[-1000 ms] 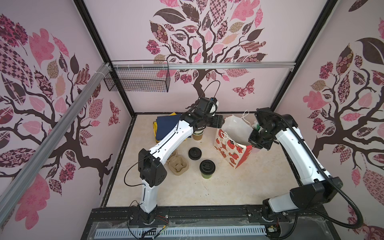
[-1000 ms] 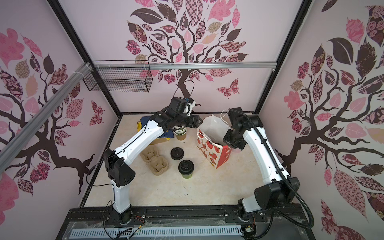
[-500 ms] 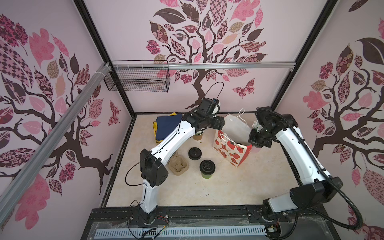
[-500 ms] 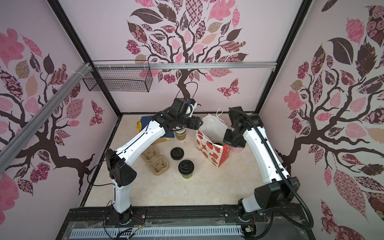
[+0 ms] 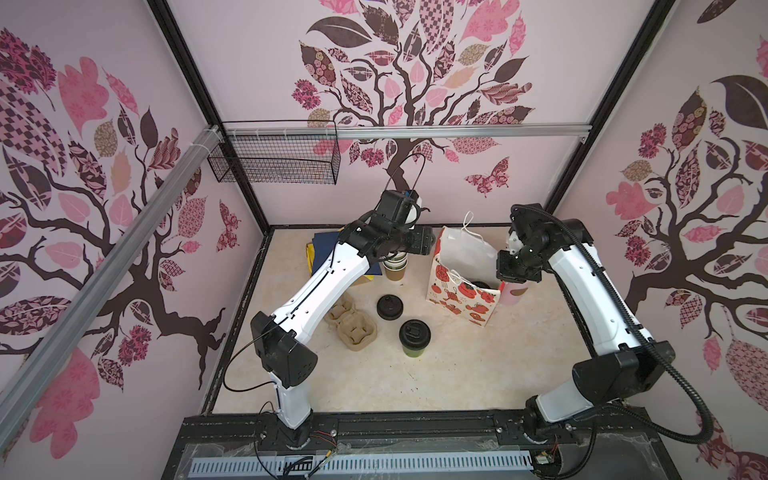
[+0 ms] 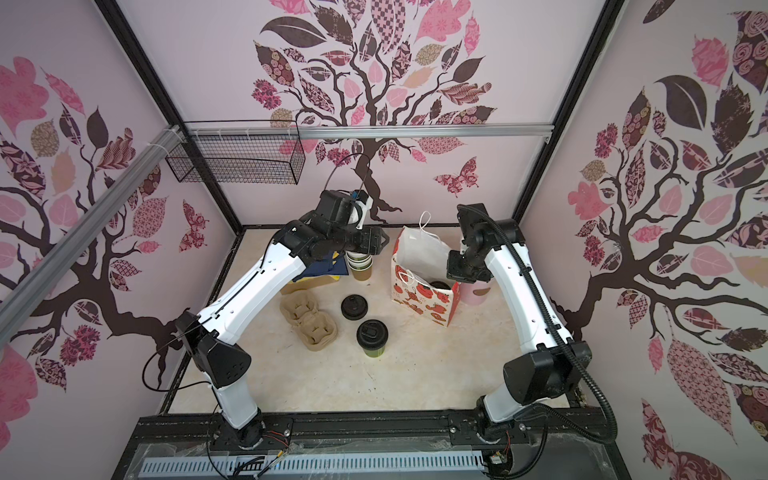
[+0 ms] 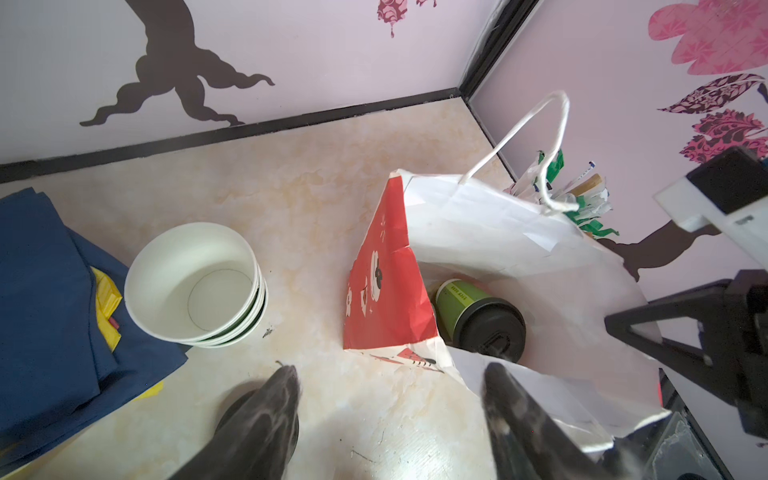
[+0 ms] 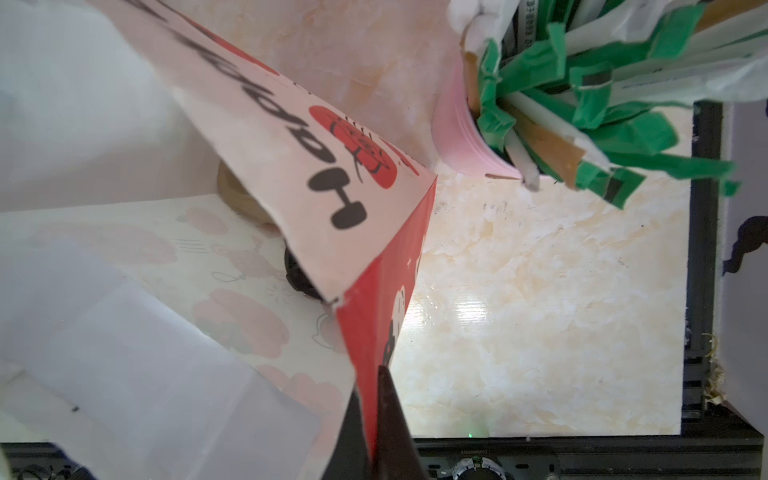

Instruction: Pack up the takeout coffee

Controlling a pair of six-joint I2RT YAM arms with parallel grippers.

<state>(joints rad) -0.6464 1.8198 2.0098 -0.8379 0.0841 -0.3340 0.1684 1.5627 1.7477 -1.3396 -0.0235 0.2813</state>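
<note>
Green cup number one [image 7: 478, 316] is already in the red-and-white paper bag [image 7: 386, 286]. It sits low inside, just ahead of the left gripper [image 7: 390, 370], and looks to be leaning. That gripper hangs by the bag's mouth with its jaws spread and nothing in them. Right gripper [image 8: 374, 386] is pinched shut on the bag's red corner edge, propping it open I'd say.

So we're about halfway. The second green cup [image 5: 413, 338] stands lidded on the counter [image 5: 457, 374], well behind the left gripper, toward the robot's base. Next move imo: reach back, come down over it, and grab below the lid without crushing the paper.

Other containers: the stack of empty cups [image 7: 195, 282] sits beside the left gripper, and the pink cup [image 8: 465, 129] near the right one is stuffed with wrapped straws [image 8: 582, 104].
</note>
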